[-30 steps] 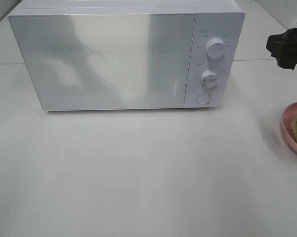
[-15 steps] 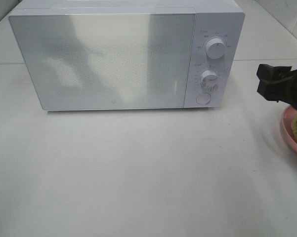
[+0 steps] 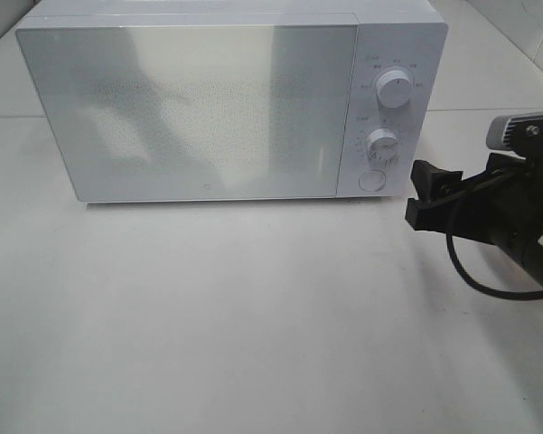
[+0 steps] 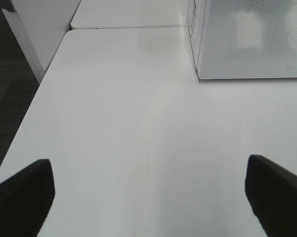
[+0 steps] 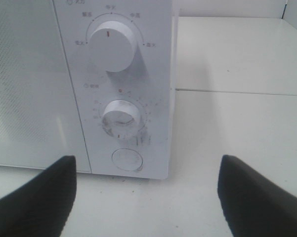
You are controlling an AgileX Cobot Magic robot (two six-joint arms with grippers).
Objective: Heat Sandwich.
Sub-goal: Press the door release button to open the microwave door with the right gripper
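The right arm [image 3: 515,231] comes in from the right edge of the high view, its black wrist lying roughly level and pointing toward the middle. The right pincer [image 3: 421,194] at its tip stands with jaws spread wide and nothing between them. A black cable [image 3: 474,276] loops beneath the wrist. In its own camera the two dark fingers [image 5: 34,197] sit far apart. The left pincer [image 4: 148,165] is spread to its widest and empty, angled down over the tabletop [image 4: 138,98]
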